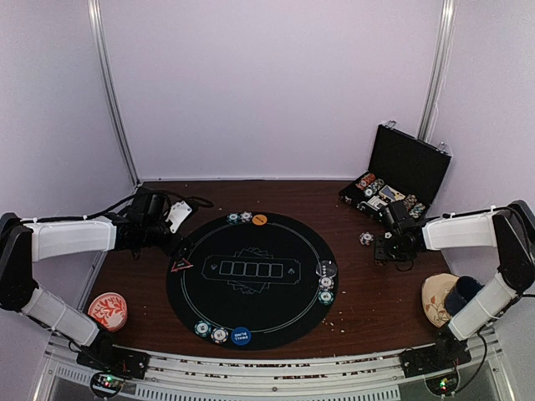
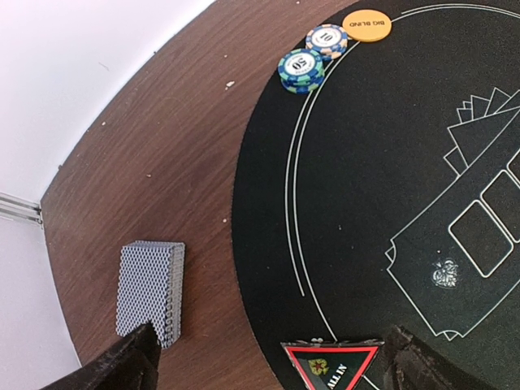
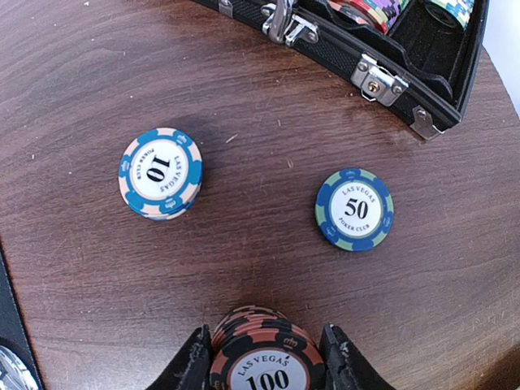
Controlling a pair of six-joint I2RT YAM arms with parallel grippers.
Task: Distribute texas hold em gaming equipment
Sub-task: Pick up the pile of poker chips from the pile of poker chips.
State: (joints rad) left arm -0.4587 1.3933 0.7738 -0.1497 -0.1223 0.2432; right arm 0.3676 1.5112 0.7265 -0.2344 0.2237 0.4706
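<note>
Right gripper (image 3: 268,367) sits low over the wood, wrist pointed down, jaws snug either side of the 100 stack (image 3: 262,361). Gripped or merely bracketed? Can't tell. The danger is an off-centre squeeze spilling the top chips or leaving the bottom ones behind. Beyond lie the 10 stack (image 3: 160,173) and the 50 chip (image 3: 355,209), short of the case (image 3: 341,57). Left gripper (image 2: 272,357) hangs wide open above the card deck (image 2: 150,288) and the red triangle marker (image 2: 331,367).
</note>
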